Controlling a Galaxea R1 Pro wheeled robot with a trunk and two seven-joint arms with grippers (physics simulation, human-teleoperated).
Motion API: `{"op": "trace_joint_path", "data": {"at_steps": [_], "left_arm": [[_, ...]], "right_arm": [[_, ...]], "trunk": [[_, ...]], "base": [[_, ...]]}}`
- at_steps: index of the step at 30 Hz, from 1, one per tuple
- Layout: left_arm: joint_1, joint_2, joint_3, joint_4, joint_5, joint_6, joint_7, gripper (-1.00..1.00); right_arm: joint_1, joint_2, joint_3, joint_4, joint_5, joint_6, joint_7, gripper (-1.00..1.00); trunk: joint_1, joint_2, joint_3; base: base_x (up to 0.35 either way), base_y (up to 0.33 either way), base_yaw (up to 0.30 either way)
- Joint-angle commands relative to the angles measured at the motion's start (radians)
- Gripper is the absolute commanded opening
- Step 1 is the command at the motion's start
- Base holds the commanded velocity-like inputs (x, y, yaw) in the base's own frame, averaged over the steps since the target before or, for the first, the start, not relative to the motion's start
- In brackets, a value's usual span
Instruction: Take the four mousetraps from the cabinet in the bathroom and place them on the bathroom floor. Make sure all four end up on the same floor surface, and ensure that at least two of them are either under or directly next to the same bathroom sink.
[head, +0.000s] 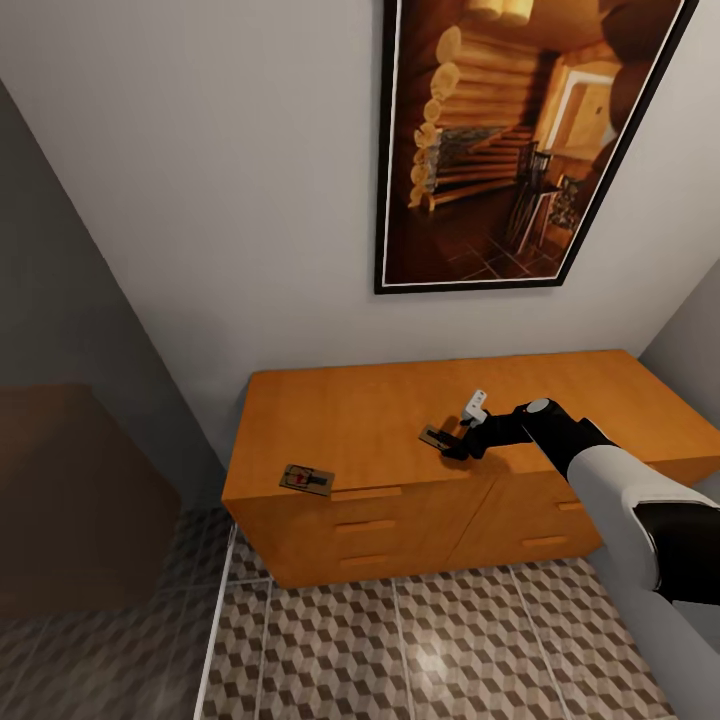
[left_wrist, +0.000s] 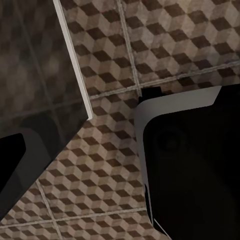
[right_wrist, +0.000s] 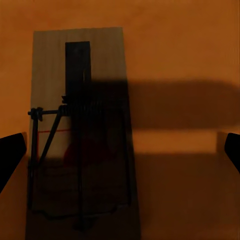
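The cabinet (head: 370, 420) stands against the wall, drawers shut, its flat top bare but for two mousetraps. One mousetrap (head: 306, 480) lies at the front left edge of the top. The other mousetrap (head: 435, 437) lies mid-top, right in front of my right gripper (head: 453, 441). In the right wrist view this mousetrap (right_wrist: 80, 135) lies flat on the orange top between the wide-apart fingertips (right_wrist: 10, 155), closer to one of them; my right gripper (right_wrist: 120, 150) is open and holds nothing. My left gripper (left_wrist: 120, 160) hangs open over the bathroom floor (left_wrist: 100, 175), one dark finger (left_wrist: 10, 165) showing.
A large framed picture (head: 520, 140) hangs on the wall above the cabinet. A dark brown block (head: 70, 500) stands to the left, beyond a white strip (head: 215, 620) in the floor. Cube-patterned tiles (head: 420, 640) spread before the drawers. The robot's dark base (left_wrist: 195, 165) is near the left gripper.
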Motion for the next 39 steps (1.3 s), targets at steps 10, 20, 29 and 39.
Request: {"op": "trace_joint_path", "data": {"at_steps": [10,20,29,39], "left_arm": [[-0.001,-0.001,-0.008,0.003,0.007,-0.005,0.000,1.00],[-0.001,-0.001,-0.008,0.004,0.006,-0.005,0.000,1.00],[-0.001,-0.001,-0.008,0.004,0.007,-0.005,0.000,1.00],[-0.001,-0.001,-0.008,0.004,0.006,-0.005,0.000,1.00]], "right_arm": [[0.000,-0.001,0.009,-0.002,-0.005,0.006,0.001,-1.00],[0.000,0.000,0.009,-0.002,-0.005,0.006,0.001,-1.00],[-0.001,0.000,0.009,-0.001,-0.005,0.007,0.001,-1.00],[0.000,0.002,0.009,-0.002,-0.005,0.006,0.003,-1.00]], "trunk": [[0.001,-0.002,-0.002],[0.001,-0.002,-0.002],[0.001,-0.002,-0.002],[0.001,-0.002,-0.002]], "base": [[0.000,0.000,0.000],[0.000,0.000,0.000],[0.000,0.000,0.000],[0.000,0.000,0.000]]}}
